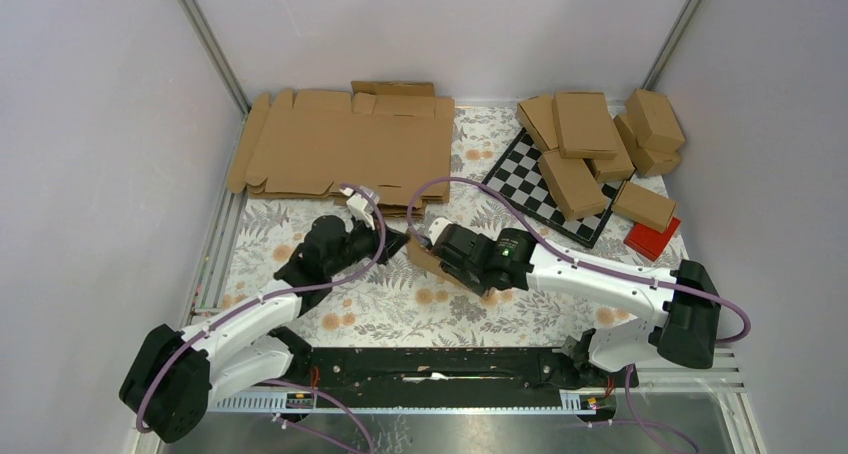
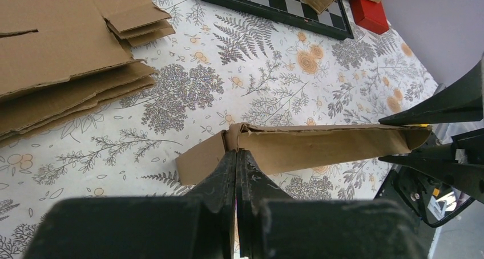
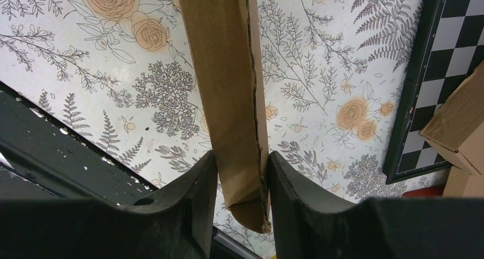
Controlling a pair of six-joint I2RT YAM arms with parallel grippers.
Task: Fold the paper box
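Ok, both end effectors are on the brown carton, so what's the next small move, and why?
Probably swing the left end effector a little to bend the end flap along its crease, while the right end effector holds steady. The left one looks shut on the paper box right at that fold, and the right one clamps the slim body at the other end.

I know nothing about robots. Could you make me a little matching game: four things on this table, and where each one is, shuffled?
1 paper box
2 chequered board
3 red block
4 flat cardboard stack

A back left corner
B under folded cartons
C held by left gripper and right gripper
D by the board's right corner

Pairs: 1-C, 2-B, 3-D, 4-A
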